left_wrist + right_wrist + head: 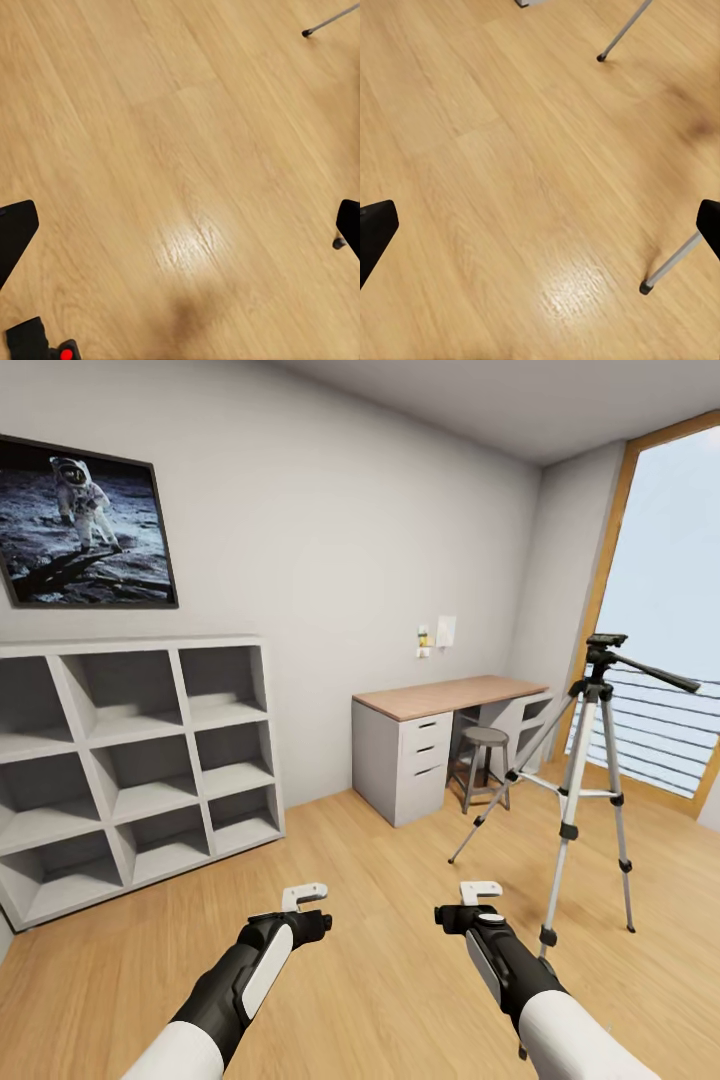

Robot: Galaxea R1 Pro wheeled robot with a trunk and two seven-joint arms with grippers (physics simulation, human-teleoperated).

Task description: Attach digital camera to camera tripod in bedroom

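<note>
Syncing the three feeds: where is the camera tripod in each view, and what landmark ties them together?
Head view: camera tripod stands right of centre, by the window, ahead of the right gripper.
Left wrist view: a thin leg tip near the picture's corner.
Right wrist view: two leg tips on the floor.
Shared landmark: the light wood floor.

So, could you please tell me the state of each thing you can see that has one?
Tripod: standing upright, legs spread, nothing mounted on its head.
Camera: lying on the floor, unheld.
Left gripper: open, empty.
Right gripper: open, empty.
Desk drawers: closed.
Shelf unit: cubes empty.
</note>
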